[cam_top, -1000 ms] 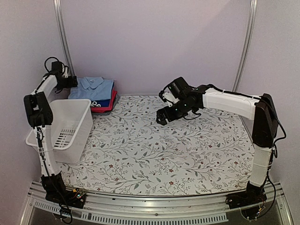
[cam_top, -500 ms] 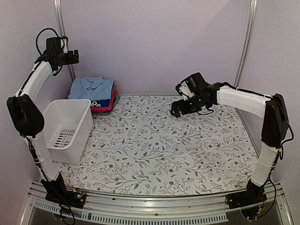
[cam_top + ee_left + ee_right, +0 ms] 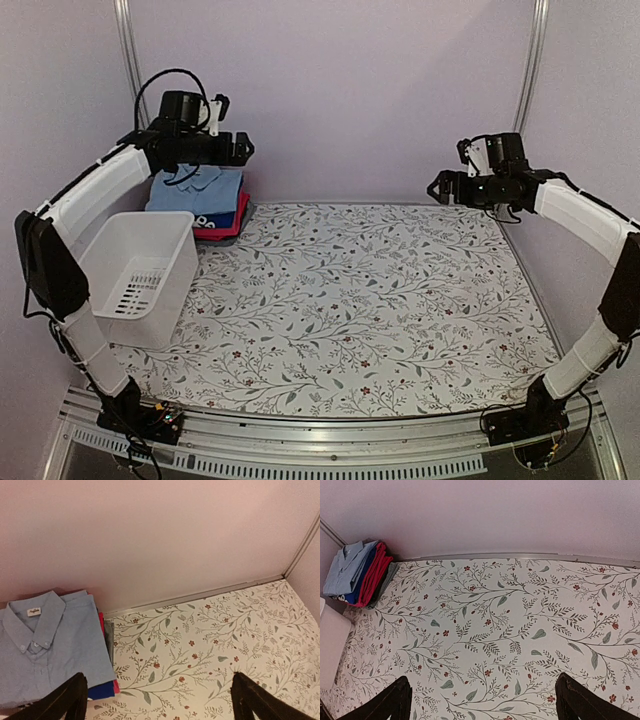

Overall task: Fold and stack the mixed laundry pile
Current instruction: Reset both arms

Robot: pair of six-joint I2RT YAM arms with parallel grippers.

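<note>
The laundry lies as a folded stack (image 3: 205, 200) at the table's far left corner. A pale-blue button shirt (image 3: 45, 650) is on top, collar toward the wall. Under it show a royal-blue layer (image 3: 101, 690), a pink-red one (image 3: 372, 577) and a grey edge (image 3: 109, 635). My left gripper (image 3: 243, 150) hangs open high above the stack's right side, with nothing between its fingers (image 3: 65, 702). My right gripper (image 3: 437, 187) is raised at the far right, also open and empty, with only tablecloth between its fingers (image 3: 580, 700). In the right wrist view the stack (image 3: 355, 570) sits far left.
A white slotted plastic basket (image 3: 140, 270) stands at the left edge, in front of the stack, with nothing showing in it. Its corner (image 3: 330, 645) appears in the right wrist view. The floral tablecloth (image 3: 370, 300) covers the table. Pale walls close the back and sides.
Both arms have lifted and swung to the right. The left gripper rose from beside the stack to above it; the right gripper left the table's middle for the far right. Both stayed open.
</note>
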